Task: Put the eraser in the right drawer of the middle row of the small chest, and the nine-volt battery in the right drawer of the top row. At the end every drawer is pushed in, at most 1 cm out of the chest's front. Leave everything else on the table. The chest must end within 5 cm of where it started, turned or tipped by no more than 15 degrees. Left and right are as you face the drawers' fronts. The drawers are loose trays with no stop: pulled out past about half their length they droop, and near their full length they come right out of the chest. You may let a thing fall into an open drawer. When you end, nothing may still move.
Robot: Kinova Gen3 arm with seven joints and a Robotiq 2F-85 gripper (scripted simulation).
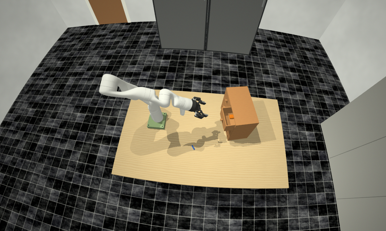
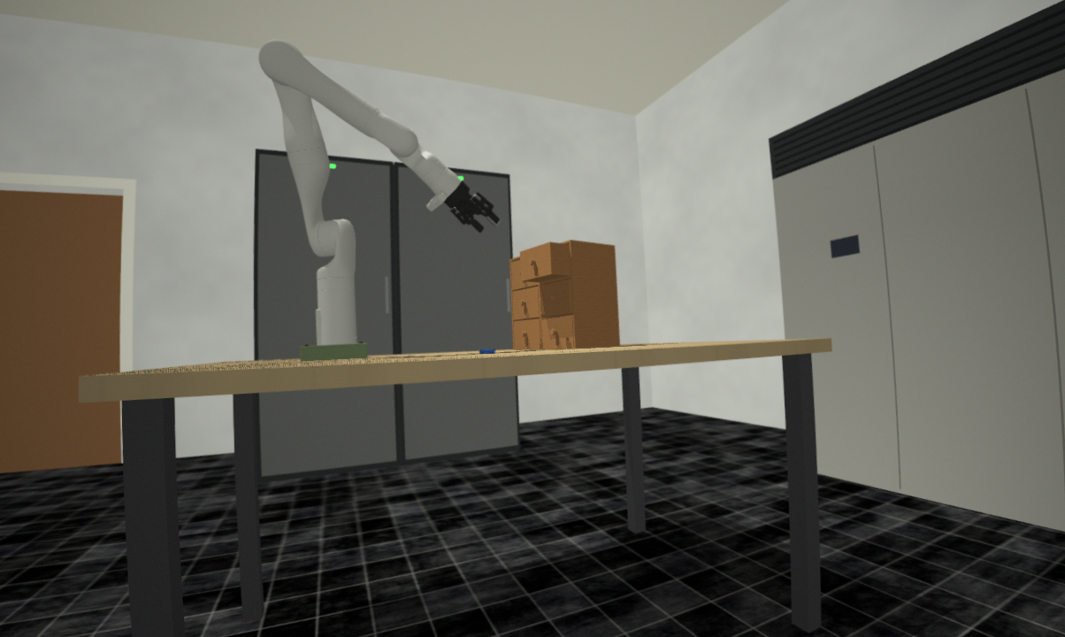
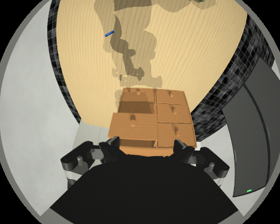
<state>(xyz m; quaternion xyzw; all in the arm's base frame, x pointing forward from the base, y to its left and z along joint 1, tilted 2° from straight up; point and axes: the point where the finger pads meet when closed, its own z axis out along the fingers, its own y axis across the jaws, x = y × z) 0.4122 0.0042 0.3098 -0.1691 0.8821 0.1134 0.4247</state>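
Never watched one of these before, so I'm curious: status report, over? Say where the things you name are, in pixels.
Hand [image 1: 206,109] [image 2: 488,225] [image 3: 146,144] open and empty. Top right drawer [image 1: 231,127] [image 2: 524,265] [image 3: 122,128] pulled out, orange block [image 1: 231,116] inside. Nothing visible between hand and drawer.

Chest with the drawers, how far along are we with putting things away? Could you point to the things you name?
Looks done: an orange block [image 1: 231,116], probably the nine-volt battery, lies in the top right drawer [image 1: 229,121] [image 2: 547,257] [image 3: 122,127]. In hand: nothing; the gripper [image 1: 206,109] [image 2: 489,225] [image 3: 146,144] is open. Left: push that drawer in. The eraser's placement can't be confirmed; the blue item [image 1: 193,147] [image 2: 486,350] [image 3: 109,33] on the table is unidentified.
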